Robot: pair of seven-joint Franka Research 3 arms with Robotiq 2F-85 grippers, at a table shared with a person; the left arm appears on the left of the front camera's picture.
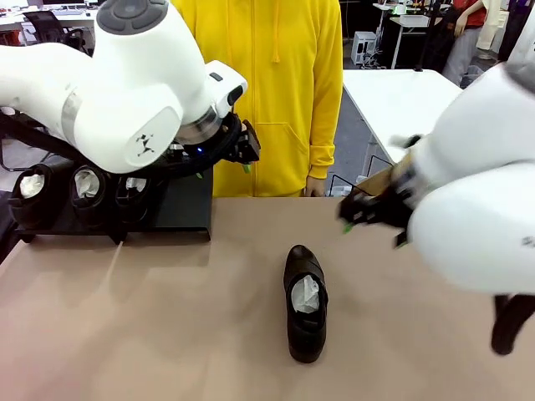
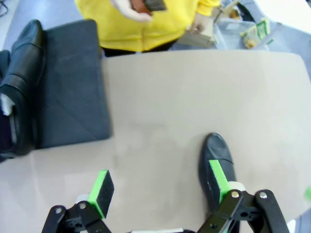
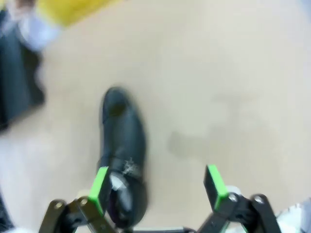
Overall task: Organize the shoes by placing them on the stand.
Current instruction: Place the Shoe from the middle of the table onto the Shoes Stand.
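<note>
One black shoe (image 1: 305, 302) lies by itself on the tan bench (image 1: 167, 334), close to the robot's side, with white paper stuffed inside it. Its toe points away, toward the person. Above the bench, the right claw (image 3: 158, 187) hangs wide open and holds nothing; the shoe sits near one of its green fingers. The left claw (image 2: 160, 187) is wide open too, and empty. Farther back on the left is the black stand (image 1: 180, 209). Three more shoes (image 1: 79, 196) sit on it in a row. Behind the bench stands a person in a yellow hoodie (image 1: 272, 92).
</note>
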